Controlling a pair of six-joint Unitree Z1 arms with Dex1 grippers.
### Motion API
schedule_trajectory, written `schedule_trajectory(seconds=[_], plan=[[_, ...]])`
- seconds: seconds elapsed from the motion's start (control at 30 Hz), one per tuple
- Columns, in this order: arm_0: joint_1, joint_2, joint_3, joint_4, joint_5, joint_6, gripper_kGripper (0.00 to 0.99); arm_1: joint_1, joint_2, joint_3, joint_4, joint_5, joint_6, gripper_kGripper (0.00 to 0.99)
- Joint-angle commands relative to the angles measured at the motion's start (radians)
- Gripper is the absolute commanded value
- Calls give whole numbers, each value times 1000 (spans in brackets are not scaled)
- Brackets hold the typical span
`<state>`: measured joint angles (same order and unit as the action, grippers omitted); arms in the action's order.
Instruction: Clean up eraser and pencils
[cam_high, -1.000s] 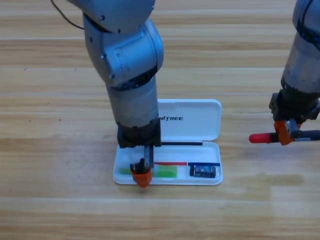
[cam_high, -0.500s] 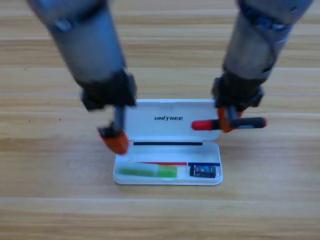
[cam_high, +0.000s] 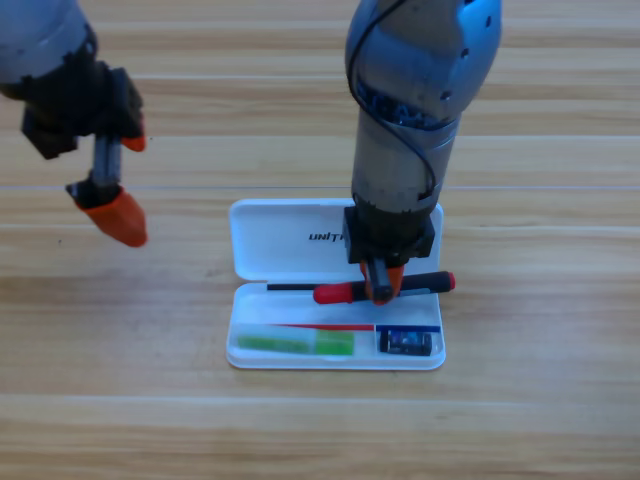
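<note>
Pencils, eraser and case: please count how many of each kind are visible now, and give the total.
Pencils: 2, the light green pencil lying in the white case, the black pencil with a red end held by the right hand over it.
Eraser: 1, in the case.
Case: 1.
Total: 4.

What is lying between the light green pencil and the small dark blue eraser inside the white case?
High view: nothing lies between the light green pencil and the small dark blue eraser; only bare floor of the white plastic case.

Bright, even overhead light; soft shadows on the bench; the left end effector is slightly motion-blurred.
</note>
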<state>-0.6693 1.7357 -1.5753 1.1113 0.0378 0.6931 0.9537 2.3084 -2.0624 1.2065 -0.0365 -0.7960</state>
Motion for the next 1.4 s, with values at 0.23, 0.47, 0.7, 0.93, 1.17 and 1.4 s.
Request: schedule_trajectory(seconds=[0.23, 0.47, 0.7, 0.93, 1.17, 1.4], plan=[[89, -38, 60, -13, -26, 16, 990, 28, 108, -58, 13, 17, 14, 0], [89, -41, 81, -27, -30, 14, 990, 28, 124, -73, 13, 17, 17, 0], [89, -44, 78, -27, -29, 16, 990, 28, 132, -82, 15, 17, 17, 0], [89, -44, 83, -27, -30, 16, 990, 28, 132, -88, 13, 17, 21, 216], [89, -44, 83, -30, -30, 16, 990, 28, 128, -88, 15, 6, 29, 804], [89, -45, 81, -30, -30, 11, 990, 28, -1, -50, 62, 36, 29, 891]])
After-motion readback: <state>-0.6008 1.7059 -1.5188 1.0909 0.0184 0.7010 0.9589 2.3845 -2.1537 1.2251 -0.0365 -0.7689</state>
